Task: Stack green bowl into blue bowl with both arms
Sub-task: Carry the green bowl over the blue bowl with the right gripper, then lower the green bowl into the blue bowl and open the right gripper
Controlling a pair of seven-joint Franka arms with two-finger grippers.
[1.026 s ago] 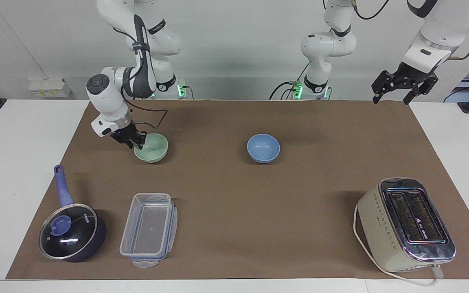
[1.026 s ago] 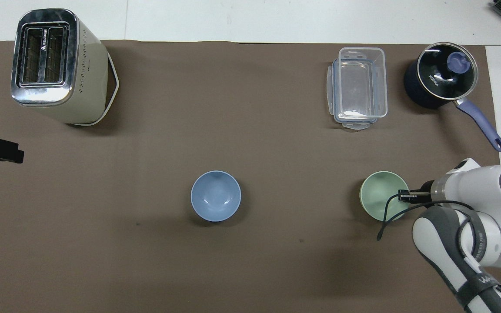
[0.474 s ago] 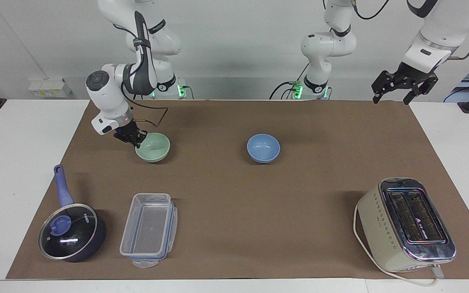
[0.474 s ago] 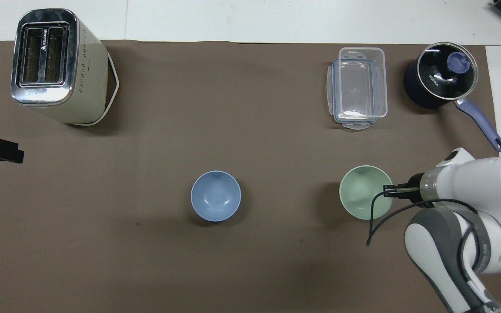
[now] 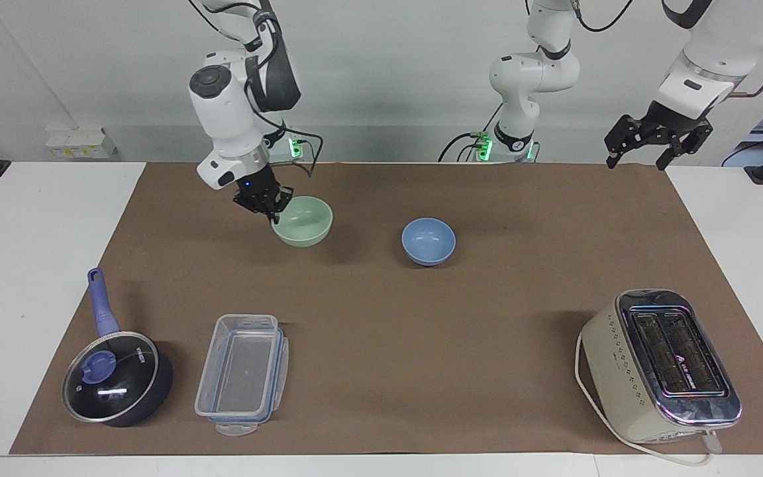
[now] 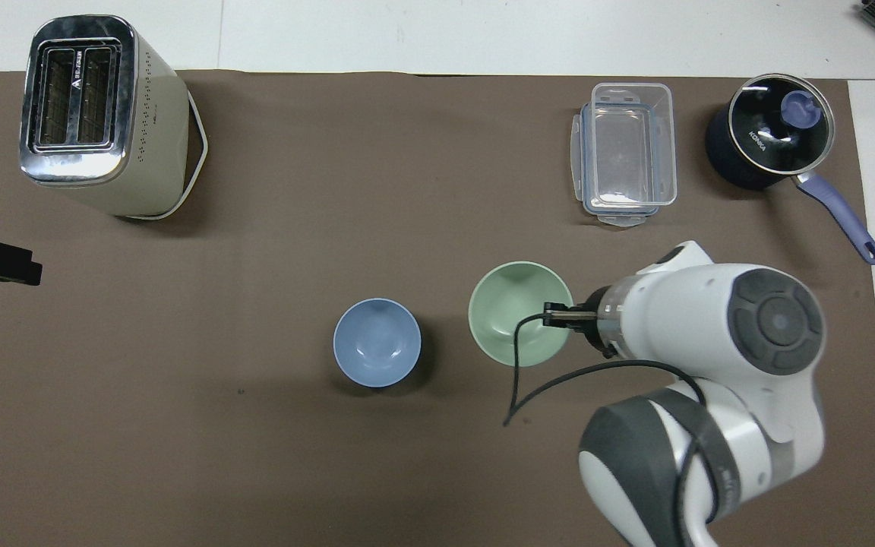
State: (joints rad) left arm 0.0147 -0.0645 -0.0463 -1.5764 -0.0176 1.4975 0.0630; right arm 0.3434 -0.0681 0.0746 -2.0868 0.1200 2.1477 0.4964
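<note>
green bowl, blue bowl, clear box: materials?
Green bowl: likely matte plastic; even pale colour, no glare. Blue bowl: probably the same, smooth with only a soft sheen. Clear box: transparent plastic; the mat shows through.

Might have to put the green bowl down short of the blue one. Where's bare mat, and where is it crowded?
Bare mat: between the blue bowl and the toaster, and from the bowls out to the clear container. Crowded: the container beside the saucepan. The right gripper holds the green bowl lifted; the left gripper waits, open, over the mat's edge.
</note>
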